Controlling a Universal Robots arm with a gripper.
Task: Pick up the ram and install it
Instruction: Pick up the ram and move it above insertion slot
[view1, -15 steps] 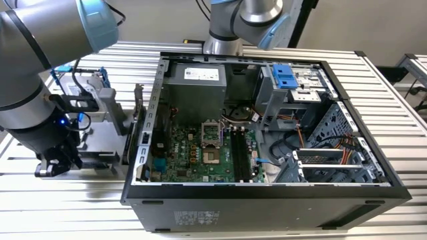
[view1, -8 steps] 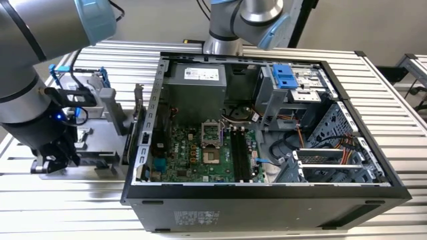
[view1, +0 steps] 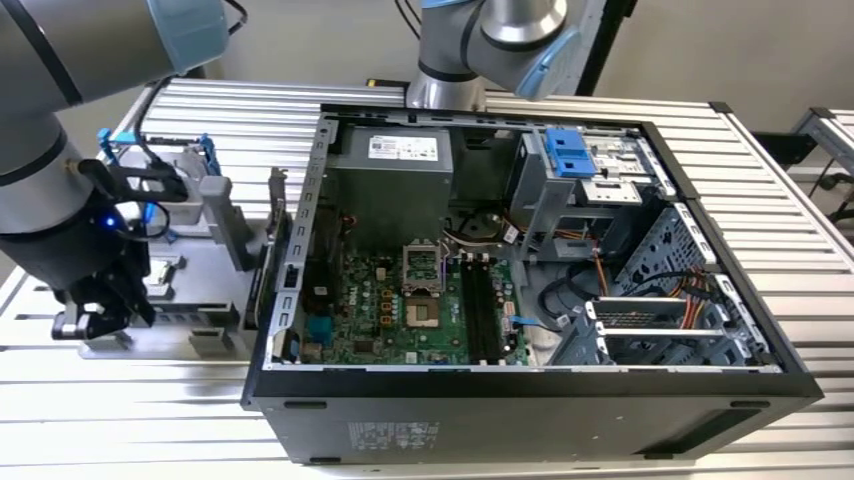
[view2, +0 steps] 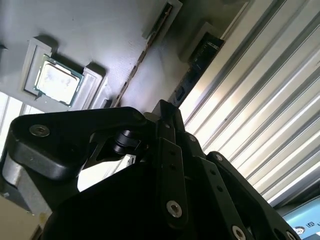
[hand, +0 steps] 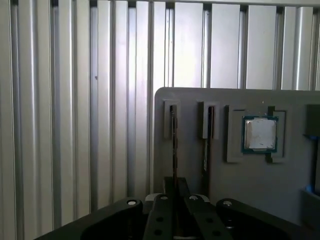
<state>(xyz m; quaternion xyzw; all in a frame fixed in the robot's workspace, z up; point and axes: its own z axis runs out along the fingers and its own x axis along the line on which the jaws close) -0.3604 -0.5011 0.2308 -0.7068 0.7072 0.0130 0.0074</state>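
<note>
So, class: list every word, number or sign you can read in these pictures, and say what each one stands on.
White label on the grey power supply box: too small to read.
Pale sticker on the black computer case's outer wall: blurred, unreadable.
Nothing else is legible.

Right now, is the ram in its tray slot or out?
Out: the ram is on edge, lifted from its slot in the grey tray, end effector holding it.

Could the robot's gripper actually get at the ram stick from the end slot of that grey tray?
Yes. In the first wrist view the gripper already holds the ram on edge, lifted out of the grey tray. The processor chip sits well aside.
</note>
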